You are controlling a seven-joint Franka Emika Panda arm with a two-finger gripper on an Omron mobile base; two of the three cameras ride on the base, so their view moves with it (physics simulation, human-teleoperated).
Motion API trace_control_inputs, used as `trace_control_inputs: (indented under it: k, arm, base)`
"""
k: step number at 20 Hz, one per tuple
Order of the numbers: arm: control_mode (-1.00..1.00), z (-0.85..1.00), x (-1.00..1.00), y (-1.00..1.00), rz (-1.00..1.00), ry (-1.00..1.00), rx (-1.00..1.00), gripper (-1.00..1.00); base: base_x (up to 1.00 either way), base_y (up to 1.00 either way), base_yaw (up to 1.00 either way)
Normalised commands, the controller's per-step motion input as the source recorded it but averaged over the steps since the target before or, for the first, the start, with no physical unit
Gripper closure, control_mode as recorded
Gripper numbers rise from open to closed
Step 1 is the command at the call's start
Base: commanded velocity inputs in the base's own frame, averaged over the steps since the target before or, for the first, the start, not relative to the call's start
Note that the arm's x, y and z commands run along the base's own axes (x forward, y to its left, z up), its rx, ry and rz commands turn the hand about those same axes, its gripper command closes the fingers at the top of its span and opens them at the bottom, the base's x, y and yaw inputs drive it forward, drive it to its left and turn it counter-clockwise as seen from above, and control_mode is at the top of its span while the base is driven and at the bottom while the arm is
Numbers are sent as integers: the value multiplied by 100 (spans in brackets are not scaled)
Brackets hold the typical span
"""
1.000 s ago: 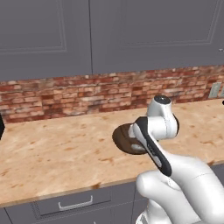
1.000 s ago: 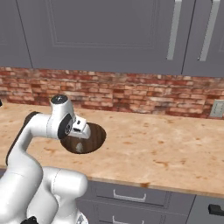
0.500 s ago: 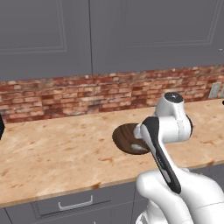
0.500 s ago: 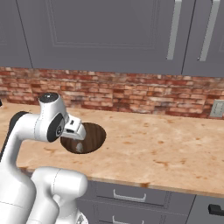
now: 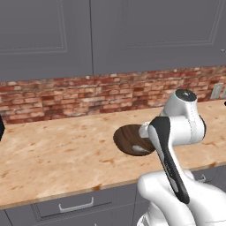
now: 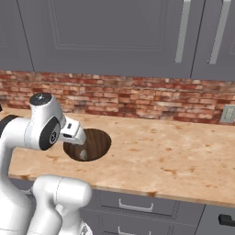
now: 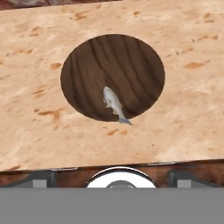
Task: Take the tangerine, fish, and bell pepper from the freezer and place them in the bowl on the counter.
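The dark brown wooden bowl rests on the beige speckled counter. A small silver-grey fish lies inside it, near the side facing me. My gripper hovers above the bowl's near rim and looks down into it. It is open, the two dark tips spread wide with nothing between them. In the right base view the white hand tilts down over the bowl's left edge. The tangerine, bell pepper and freezer are out of view.
Red brick backs the counter, with grey wall cabinets above. A wall socket sits at the right. Grey drawers with handles run below the counter edge. A dark object stands at the far left.
The arm has drawn back toward the base and the wrist has risen away from the bowl. The fish and the bowl have stayed where they were.
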Motion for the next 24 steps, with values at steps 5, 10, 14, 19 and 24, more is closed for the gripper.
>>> trace_control_inputs:
  k: [5, 10, 14, 19, 24]
  arm:
    - [-100, 51, -11, 0, 0, -4, 0, -100]
    - [-100, 35, -22, 0, 0, 0, 0, -100]
    - [-100, 41, -33, 0, 0, -1, 0, -100]
    - [-100, 34, -36, -9, 0, -3, 0, -100]
    - [-100, 7, -26, -19, 1, -10, 0, -100]
  base:
    - [0, 0, 0]
    - [0, 0, 0]
    - [0, 0, 0]
    - [0, 0, 0]
    - [0, 0, 0]
